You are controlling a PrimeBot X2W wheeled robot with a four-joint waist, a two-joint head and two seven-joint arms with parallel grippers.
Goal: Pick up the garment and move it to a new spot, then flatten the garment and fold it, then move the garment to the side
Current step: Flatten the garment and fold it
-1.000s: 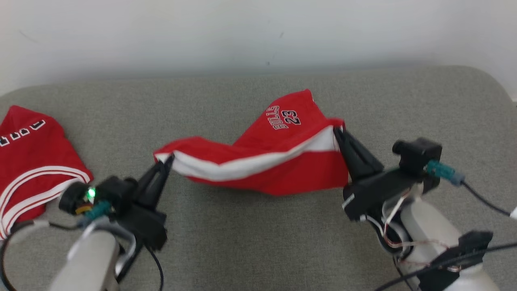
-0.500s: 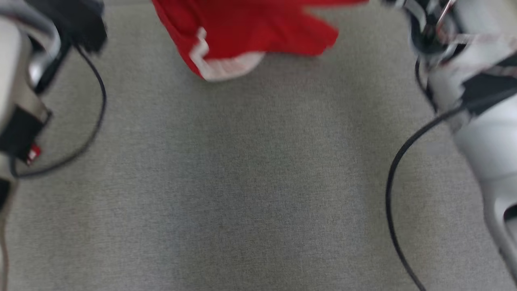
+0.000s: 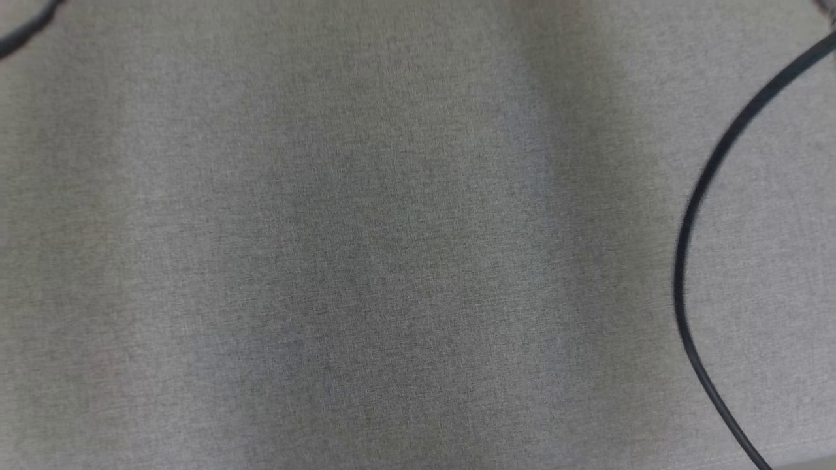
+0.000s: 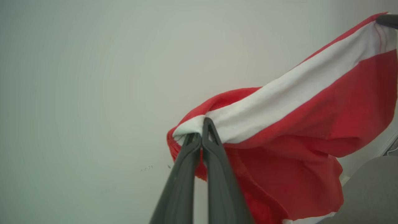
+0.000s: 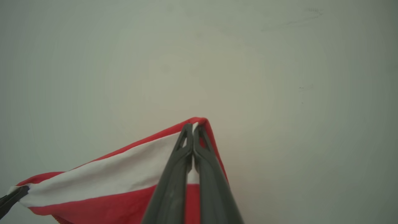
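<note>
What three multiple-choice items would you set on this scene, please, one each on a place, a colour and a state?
1. Where does the left gripper grip the garment? A. at one end of its band; B. mid-hem; C. nowhere.
2. What colour is that band? A. black; B. white; C. blue.
3. How is the garment? A. lying flat; B. folded; C. hanging between the left gripper and the right gripper.
Key: 1 A, the shut gripper pinches the band's end in the left wrist view. 2 B, it runs white across red cloth. 3 C, each wrist view shows it strung to the other gripper's tip, against the wall.
</note>
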